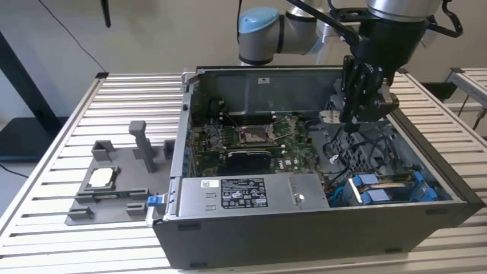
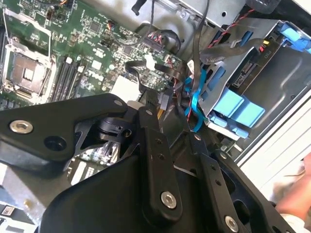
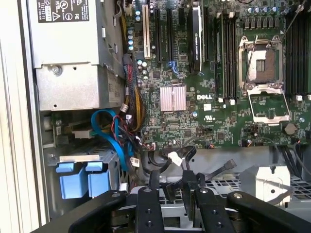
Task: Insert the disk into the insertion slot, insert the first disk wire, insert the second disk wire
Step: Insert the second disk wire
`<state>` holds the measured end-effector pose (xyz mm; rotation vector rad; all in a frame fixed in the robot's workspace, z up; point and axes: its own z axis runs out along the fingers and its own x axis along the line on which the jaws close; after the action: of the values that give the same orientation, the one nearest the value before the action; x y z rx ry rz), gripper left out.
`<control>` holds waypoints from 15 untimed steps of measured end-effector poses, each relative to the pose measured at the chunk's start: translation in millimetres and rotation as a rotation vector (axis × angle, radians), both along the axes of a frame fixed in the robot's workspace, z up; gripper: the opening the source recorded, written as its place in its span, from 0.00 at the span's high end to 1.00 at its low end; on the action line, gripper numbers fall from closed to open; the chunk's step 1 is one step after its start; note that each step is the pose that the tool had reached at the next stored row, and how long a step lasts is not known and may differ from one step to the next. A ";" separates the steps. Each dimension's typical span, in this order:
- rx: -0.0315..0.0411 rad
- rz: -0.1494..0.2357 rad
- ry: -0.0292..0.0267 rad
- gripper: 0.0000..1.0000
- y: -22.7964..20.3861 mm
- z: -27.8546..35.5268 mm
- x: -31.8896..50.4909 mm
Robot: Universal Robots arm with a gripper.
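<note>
My pincer (image 1: 357, 117) hangs above cables (image 1: 357, 145) inside the case (image 1: 304, 237); clenched or released, I cannot tell; the disk (image 1: 388, 188) sits in the insertion slot (image 2: 279, 80)

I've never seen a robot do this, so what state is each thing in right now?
computer case: open, side panel off.
disk: sitting in the insertion slot.
blue wire: looped beside the disk, ends hidden.
processor socket: bare, no cooler.
gripper: inside the case, above the cables.
</note>
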<state>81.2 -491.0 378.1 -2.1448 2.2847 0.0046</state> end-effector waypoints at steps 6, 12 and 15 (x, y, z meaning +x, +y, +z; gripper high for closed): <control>-0.0041 0.000 0.0000 0.85 0.0 -0.1 0.0; -0.0048 0.000 0.0000 0.85 0.0 -0.2 0.0; -0.0051 0.000 0.0000 0.85 0.0 -0.1 0.0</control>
<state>81.2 -490.9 378.0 -2.1474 2.2870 -0.0012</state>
